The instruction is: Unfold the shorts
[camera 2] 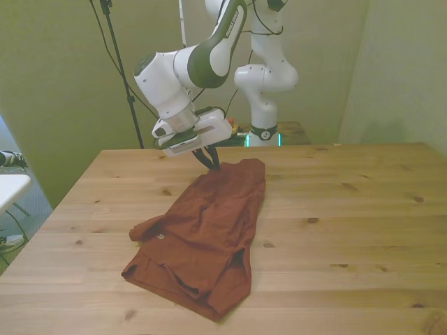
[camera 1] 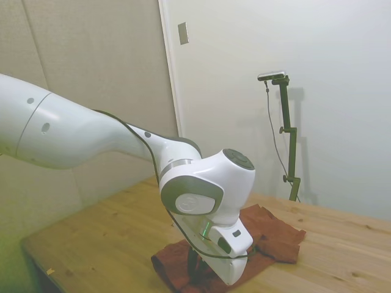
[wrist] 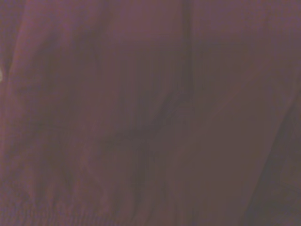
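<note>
Still folded, the rust-brown shorts (camera 2: 209, 230) lie rumpled on the table (camera 2: 349, 223).

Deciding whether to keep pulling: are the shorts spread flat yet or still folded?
Still folded. In the front view the shorts lie doubled over, one layer lapped on another with loose creases. The gripper is at their far edge.
</note>
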Controlling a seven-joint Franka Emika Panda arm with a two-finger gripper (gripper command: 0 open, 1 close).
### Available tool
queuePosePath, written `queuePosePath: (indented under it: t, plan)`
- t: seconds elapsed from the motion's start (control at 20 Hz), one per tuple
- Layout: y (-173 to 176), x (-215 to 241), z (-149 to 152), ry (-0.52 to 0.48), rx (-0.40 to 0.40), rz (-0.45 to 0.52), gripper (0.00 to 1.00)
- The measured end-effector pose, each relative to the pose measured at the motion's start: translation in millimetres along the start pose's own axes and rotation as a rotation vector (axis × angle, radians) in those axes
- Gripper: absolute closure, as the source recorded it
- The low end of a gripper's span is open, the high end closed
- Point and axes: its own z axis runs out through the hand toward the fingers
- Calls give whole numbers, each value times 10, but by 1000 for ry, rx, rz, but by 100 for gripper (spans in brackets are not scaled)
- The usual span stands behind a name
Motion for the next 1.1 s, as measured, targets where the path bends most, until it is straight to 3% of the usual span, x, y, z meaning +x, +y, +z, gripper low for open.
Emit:
queuePosePath:
  t: [0.5,0.8,1.1]
  plan:
    - [-68,-37,0,1,-3,-12,100]
    - [-805,-360,-190,50,-13,-95,100]
    - [-1428,-723,-106,59,-52,-181,100]
